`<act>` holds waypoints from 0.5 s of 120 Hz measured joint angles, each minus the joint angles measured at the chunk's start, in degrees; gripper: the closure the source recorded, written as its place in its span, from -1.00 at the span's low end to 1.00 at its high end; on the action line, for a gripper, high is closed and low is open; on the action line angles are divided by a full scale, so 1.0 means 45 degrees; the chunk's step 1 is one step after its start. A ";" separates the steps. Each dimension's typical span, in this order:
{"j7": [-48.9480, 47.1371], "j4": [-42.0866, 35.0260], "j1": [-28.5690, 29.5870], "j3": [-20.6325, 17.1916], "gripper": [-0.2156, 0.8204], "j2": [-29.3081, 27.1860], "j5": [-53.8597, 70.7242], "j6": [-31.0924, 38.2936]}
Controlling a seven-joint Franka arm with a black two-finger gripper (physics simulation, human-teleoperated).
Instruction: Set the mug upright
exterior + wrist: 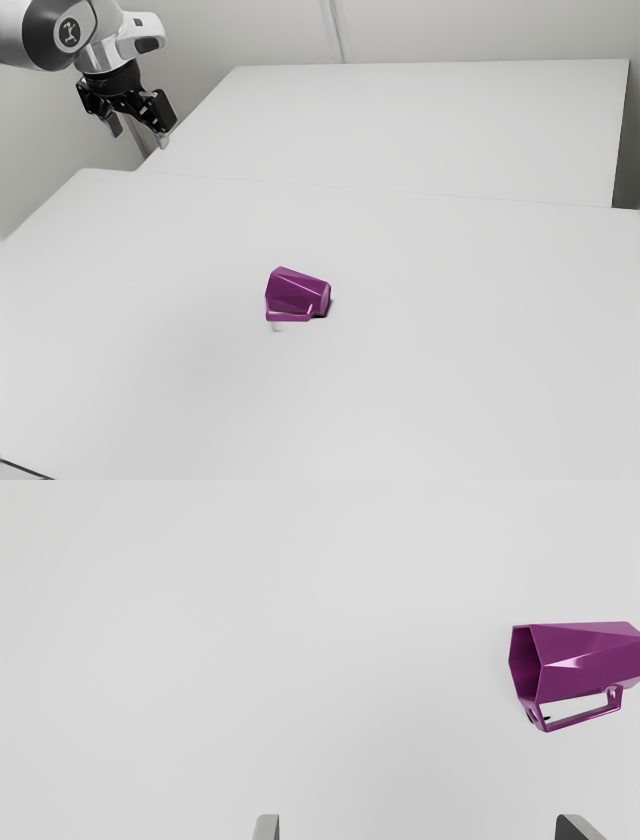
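Note:
A purple faceted mug (297, 294) lies on its side on the white table, its handle toward the exterior view's near side. In the wrist view the mug (585, 660) shows its hollow mouth and its handle low along one side. The black gripper (139, 138) is high at the exterior view's upper left, well apart from the mug. Its two fingertips stand wide apart in the wrist view, the gripper (417, 827) open with nothing between them.
The white table (450, 380) extends around the mug on all sides. Behind it is another white surface (420, 120), with pale walls beyond. A dark thin line (25, 469) crosses the exterior view's lower left corner.

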 joint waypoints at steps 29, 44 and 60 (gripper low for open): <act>-0.0120 -0.0106 0.0021 -0.0010 -0.58 -0.0008 0.0070 0.0028; -0.0159 -0.0314 0.0105 0.0006 -0.58 -0.0016 0.0045 0.0097; -0.0215 -0.0799 0.0157 0.0005 -0.58 -0.0021 -0.0657 0.0097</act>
